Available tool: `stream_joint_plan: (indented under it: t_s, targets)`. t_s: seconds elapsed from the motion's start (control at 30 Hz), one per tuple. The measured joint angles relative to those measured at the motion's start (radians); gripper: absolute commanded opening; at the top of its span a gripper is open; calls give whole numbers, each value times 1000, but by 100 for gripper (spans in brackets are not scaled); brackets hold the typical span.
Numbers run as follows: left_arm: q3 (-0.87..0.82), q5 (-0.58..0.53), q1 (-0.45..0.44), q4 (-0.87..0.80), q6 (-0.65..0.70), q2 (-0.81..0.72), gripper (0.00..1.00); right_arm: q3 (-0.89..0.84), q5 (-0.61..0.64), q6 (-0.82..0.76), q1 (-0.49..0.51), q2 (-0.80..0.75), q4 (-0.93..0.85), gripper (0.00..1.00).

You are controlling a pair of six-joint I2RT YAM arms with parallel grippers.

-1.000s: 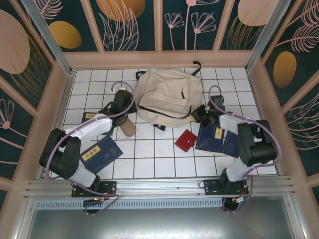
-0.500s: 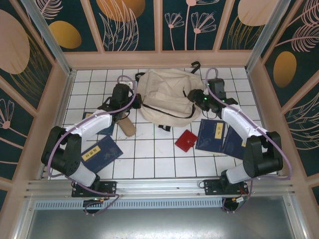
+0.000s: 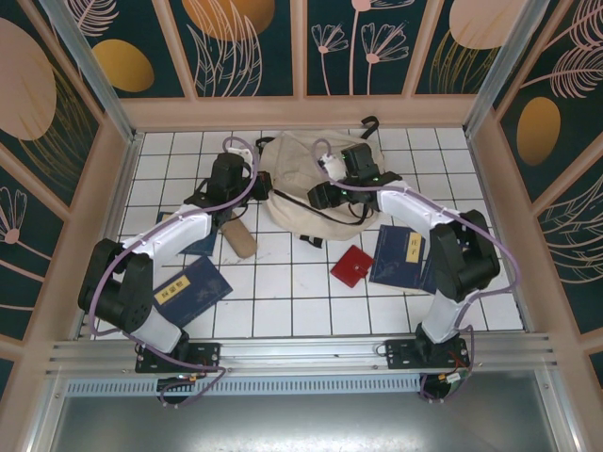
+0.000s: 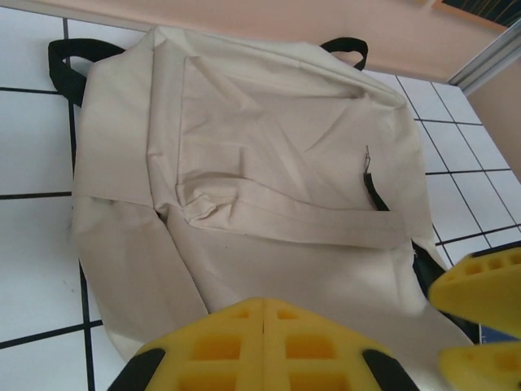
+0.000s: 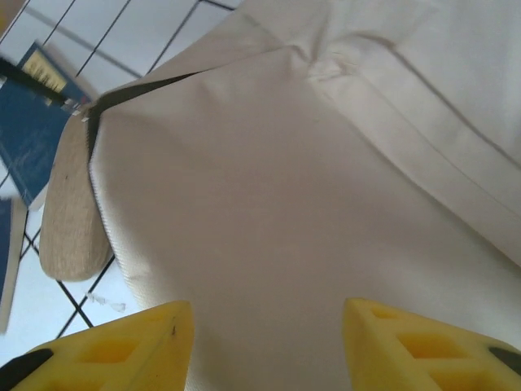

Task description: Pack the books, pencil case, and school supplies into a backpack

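The cream backpack (image 3: 306, 168) lies at the back of the tiled table, its dark zip line (image 5: 134, 91) along the near edge. My left gripper (image 3: 252, 185) is at its left edge, shut (image 4: 264, 308), with nothing visible between the fingers. My right gripper (image 3: 320, 195) hovers open over the backpack's middle (image 5: 269, 314), bare fabric between its fingers. The tan pencil case (image 3: 241, 238) lies left of the backpack (image 5: 72, 213). The red case (image 3: 351, 266) is at centre. Navy books lie at front left (image 3: 193, 287), under the left arm (image 3: 191, 235) and at right (image 3: 400, 254).
Wooden walls ring the table on three sides, and a metal rail runs along the near edge. Black straps (image 4: 65, 59) stick out at the backpack's far side. The right gripper's yellow fingers (image 4: 480, 289) show at the right edge of the left wrist view.
My right arm moved a short way in from the right edge to the backpack's middle, and its jaws opened. The left gripper stayed shut at the backpack's left edge, shifting slightly back.
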Motion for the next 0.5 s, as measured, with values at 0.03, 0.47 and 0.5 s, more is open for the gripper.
stream_joint_plan:
  t_s: [0.03, 0.47, 0.5]
  targets:
    - [2, 3, 0, 0, 0, 0, 0, 5, -10, -40, 11, 11, 16, 53]
    - [2, 22, 0, -1, 0, 1, 0, 155, -101, -262, 73, 142, 69, 48]
    - [2, 22, 0, -1, 0, 1, 0, 163, -111, -270, 73, 151, 66, 48]
